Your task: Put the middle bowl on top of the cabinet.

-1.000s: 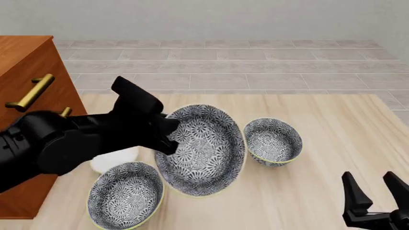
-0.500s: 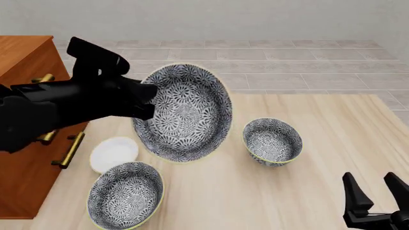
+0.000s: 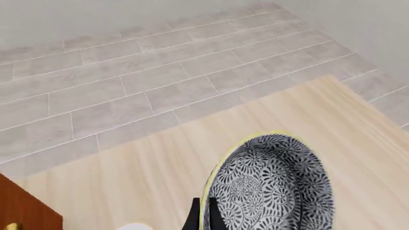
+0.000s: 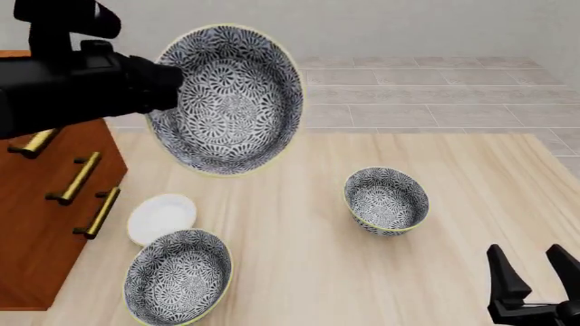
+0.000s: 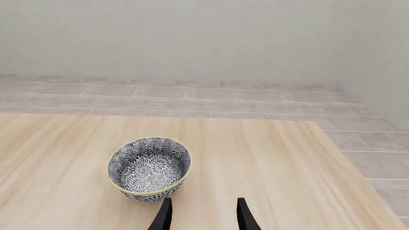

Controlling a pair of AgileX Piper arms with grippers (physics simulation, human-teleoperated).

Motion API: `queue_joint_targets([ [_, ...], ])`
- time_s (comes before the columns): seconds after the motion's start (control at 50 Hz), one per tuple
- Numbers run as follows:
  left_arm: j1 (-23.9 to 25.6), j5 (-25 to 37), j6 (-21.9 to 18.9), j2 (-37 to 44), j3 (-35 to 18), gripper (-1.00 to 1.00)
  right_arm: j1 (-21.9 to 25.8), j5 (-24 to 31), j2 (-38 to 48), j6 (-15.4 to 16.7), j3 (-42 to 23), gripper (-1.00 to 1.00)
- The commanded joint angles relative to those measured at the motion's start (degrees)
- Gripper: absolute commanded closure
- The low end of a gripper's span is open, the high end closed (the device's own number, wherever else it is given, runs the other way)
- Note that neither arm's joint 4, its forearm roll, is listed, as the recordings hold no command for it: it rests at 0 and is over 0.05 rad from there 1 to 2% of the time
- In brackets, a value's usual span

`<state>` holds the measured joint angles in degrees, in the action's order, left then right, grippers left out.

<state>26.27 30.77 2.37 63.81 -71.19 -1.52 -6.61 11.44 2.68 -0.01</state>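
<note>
The left gripper (image 4: pixel 168 85) holds the middle bowl (image 4: pixel 231 98) by its rim, pinched tight. The bowl is up in the air, tipped on its side, above the table (image 4: pixel 299 272) and next to the cabinet (image 4: pixel 45 204). Two more bowls sit on the table, one near the front (image 4: pixel 178 275) and one to the right (image 4: pixel 387 200). A little white plate (image 4: pixel 161 217) lies by the cabinet. The right gripper (image 4: pixel 534 278) is low at the right, fingers spread apart and holding nothing.
</note>
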Motion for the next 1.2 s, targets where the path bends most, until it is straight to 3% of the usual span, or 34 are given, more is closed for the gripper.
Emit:
queue_joint_targets([
  [0.02, -3.03, 2.39, 1.02, -0.55, -4.63, 1.00, 0.04, 0.78, -0.94, -0.01, 0.00, -1.00],
  [0.52, -10.20, 5.96, 3.27, -0.84, -12.37, 1.00, -0.02, 1.22, -1.36, -0.21, 0.00, -1.00],
  [1.2, -20.09, 9.99, 10.25, 2.70, -22.29, 1.00, 0.13, -0.88, 0.60, 0.15, 0.00, -1.00],
])
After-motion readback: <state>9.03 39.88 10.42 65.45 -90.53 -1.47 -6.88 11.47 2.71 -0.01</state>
